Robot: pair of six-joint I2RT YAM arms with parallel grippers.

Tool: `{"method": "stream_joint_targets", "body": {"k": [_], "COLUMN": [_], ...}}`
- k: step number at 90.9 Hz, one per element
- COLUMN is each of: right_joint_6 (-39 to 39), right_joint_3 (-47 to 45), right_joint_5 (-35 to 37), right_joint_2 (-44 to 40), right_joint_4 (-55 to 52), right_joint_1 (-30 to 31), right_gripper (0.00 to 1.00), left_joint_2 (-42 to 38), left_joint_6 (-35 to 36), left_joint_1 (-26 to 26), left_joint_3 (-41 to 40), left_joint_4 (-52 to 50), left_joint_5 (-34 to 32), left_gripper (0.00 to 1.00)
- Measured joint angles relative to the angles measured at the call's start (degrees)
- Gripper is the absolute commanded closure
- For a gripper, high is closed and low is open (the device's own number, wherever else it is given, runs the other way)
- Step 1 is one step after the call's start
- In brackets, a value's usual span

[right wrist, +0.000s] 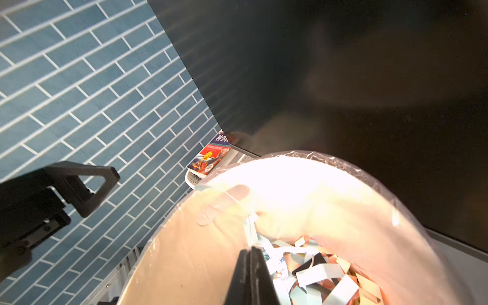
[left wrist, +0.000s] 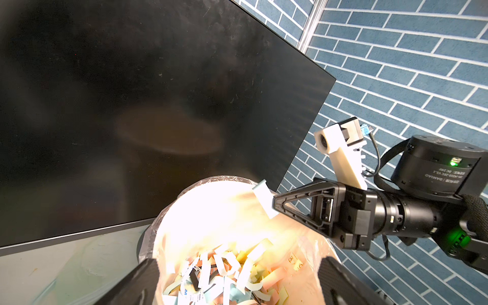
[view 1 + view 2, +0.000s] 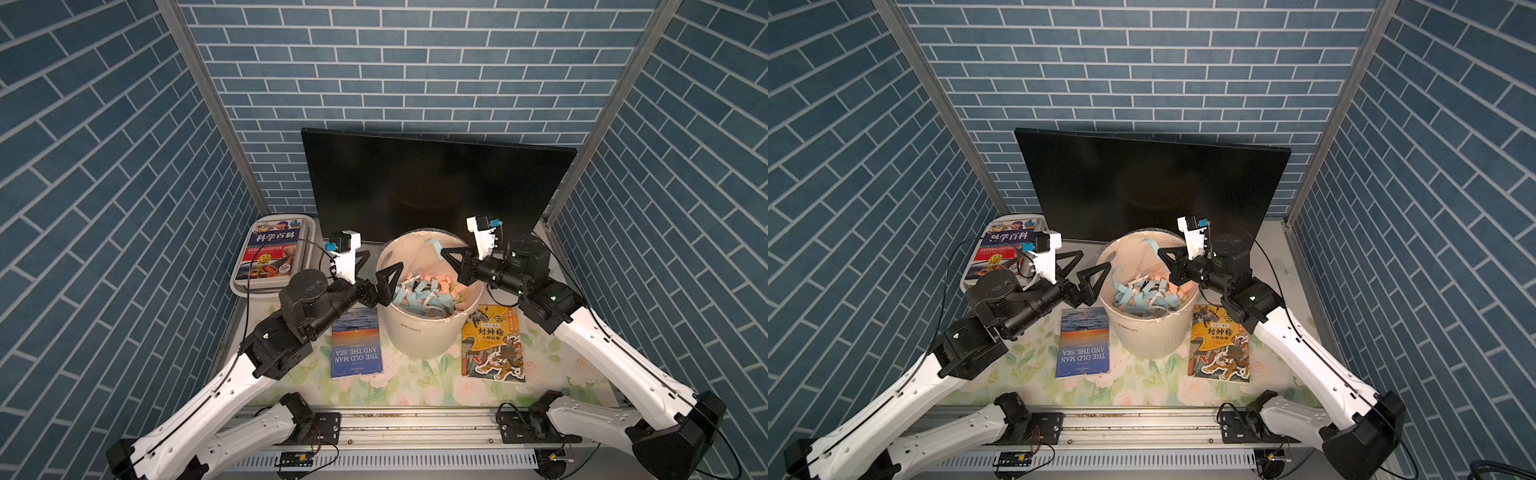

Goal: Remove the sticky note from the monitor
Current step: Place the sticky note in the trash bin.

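Above the open top of the white bin (image 3: 415,336), the sticky note (image 2: 264,200) hangs in the air as a pale blue strip. Its lower end seems to be pinched at the very tip of the right hand (image 2: 275,204), whose two fingers are pressed tight together on it. The note is not on the monitor (image 3: 436,183); the black screen looks bare, with no paper on it in any view. The note hangs near the far rim of the bin, over a heap of pink, blue and white paper scraps (image 3: 424,291), and it does not touch them. So the peeling part looks done, and the step in hand seems to be throwing the note away. The next move, I think, calls for the right hand to open its fingers so the note can fall. The note is sticky, so it may cling to a finger and need a small shake. The left hand (image 3: 376,269) is by the other side of the bin, its fingers spread wide and holding nothing, near the note but apart from it. On the flowery counter (image 3: 415,382), a blue book (image 3: 356,349) and a yellow book (image 3: 494,345) lie on either side of the bin.
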Motion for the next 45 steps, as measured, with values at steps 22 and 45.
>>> {"method": "stream_joint_targets", "body": {"k": [22,45], "right_joint_6": [-3.7,-6.2], "right_joint_3": [0.7,1.7], "right_joint_5": [6.8,11.8], "right_joint_2": [1.4,2.4], "right_joint_4": [-3.5,-4.9], "right_joint_1": [5.7,7.9], "right_gripper": [0.93,0.75], "left_joint_2": [0.0,0.0], "left_joint_6": [-0.1,-0.2], "left_joint_1": [0.0,0.0], "left_joint_3": [0.0,0.0], "left_joint_4": [0.0,0.0], "left_joint_5": [0.0,0.0], "left_gripper": [0.00,0.00]}}
